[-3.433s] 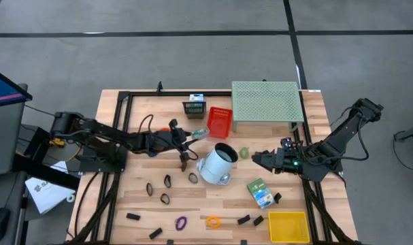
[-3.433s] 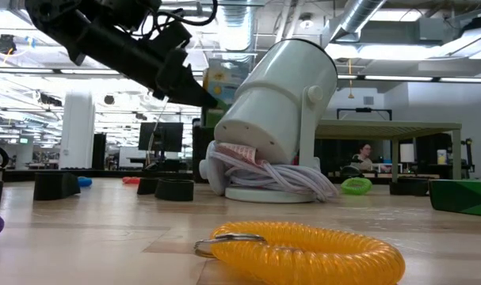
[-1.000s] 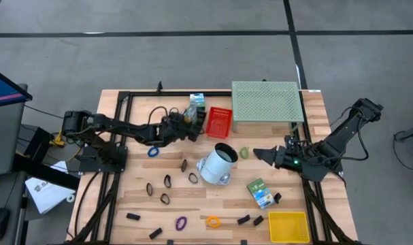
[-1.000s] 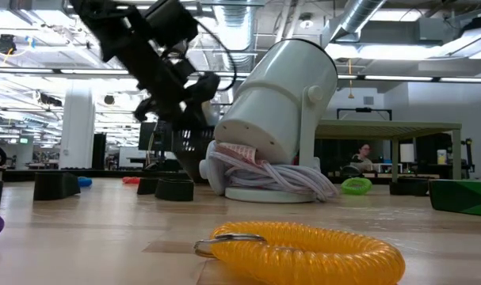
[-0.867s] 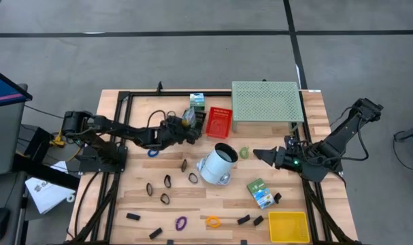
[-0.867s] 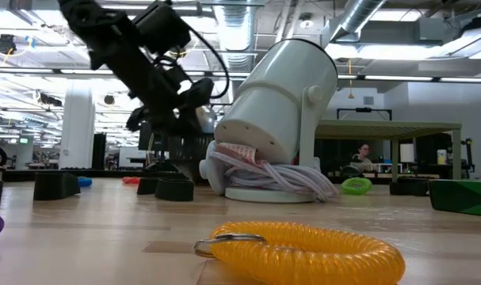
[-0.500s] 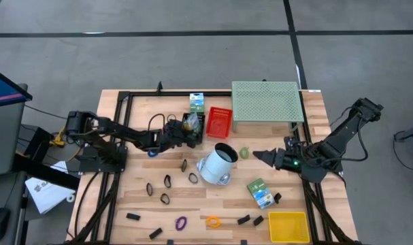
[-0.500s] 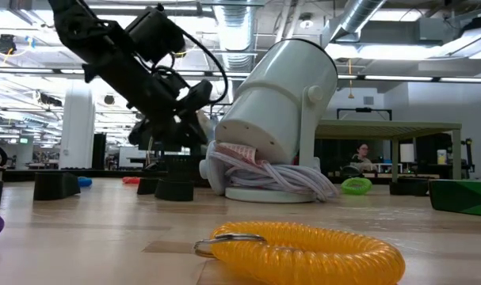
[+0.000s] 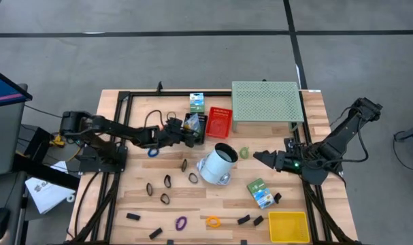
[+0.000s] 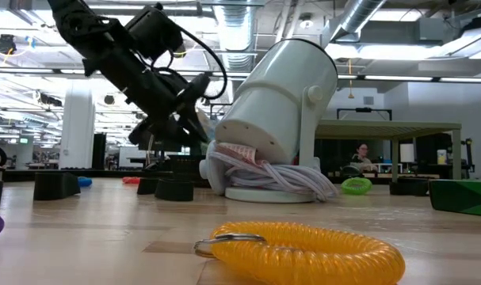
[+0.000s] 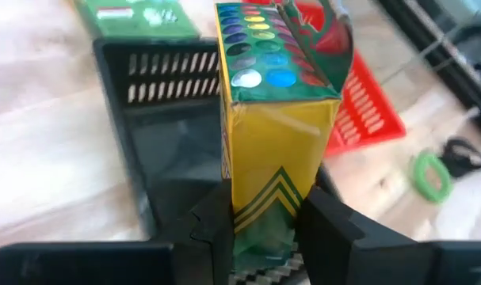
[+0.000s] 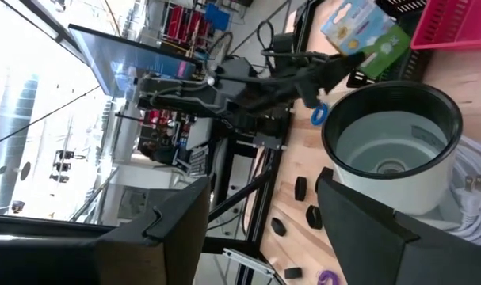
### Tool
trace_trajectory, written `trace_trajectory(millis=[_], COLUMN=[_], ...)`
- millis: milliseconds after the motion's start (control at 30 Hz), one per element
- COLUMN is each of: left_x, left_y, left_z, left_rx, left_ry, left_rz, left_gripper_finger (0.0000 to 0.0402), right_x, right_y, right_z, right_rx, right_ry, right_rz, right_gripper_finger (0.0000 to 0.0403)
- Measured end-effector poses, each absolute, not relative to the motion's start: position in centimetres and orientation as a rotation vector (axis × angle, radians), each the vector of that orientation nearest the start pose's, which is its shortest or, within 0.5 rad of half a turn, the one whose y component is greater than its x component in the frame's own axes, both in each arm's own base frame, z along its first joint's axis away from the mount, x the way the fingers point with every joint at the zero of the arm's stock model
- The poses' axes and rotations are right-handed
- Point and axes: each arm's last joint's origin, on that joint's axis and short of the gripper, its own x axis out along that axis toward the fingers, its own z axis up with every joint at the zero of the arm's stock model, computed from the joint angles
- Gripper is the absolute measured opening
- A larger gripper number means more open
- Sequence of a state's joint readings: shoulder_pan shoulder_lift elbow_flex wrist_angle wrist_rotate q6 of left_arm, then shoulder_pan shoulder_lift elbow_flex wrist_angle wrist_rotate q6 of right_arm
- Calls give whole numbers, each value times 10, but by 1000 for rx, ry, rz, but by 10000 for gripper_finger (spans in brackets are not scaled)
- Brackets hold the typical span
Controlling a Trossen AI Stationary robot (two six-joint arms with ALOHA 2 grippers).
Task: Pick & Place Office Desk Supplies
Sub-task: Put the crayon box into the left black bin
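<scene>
Over the small black basket (image 11: 157,142) beside the red basket (image 9: 219,121), my left gripper (image 9: 190,133) is clamped on a yellow-green crayon box (image 11: 270,119) — held upright above the black basket, though I can't quite tell if it touches. My right gripper (image 9: 259,157) waits with fingers spread — near the white lamp (image 9: 216,164) on the worktop (image 9: 124,197).

— Finish of the arms?
— Both matte black, jointed segments; loose black cables loop along the left arm (image 9: 118,131).
— Markings?
— Green indicator light near the right arm's (image 9: 328,146) wrist; fingers (image 11: 335,226) flat, angular, black.
</scene>
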State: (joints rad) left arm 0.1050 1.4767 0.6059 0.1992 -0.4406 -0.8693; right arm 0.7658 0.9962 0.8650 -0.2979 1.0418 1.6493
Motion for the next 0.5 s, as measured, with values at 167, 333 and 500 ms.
trace_trajectory(millis=[167, 333, 500], left_x=[252, 242, 248], left_y=[54, 78, 102], left_z=[186, 225, 251], left_rx=[-749, -721, -739], left_ry=[406, 468, 622], left_rz=[707, 624, 571], left_gripper_finger=[106, 98, 97], right_x=[163, 162, 162], right_y=[122, 122, 122], right_z=[318, 317, 314], right_rx=[1283, 1274, 1261], right_ry=[-16, -8, 12], right_rz=[-410, -413, -414], right_gripper_finger=[230, 230, 230])
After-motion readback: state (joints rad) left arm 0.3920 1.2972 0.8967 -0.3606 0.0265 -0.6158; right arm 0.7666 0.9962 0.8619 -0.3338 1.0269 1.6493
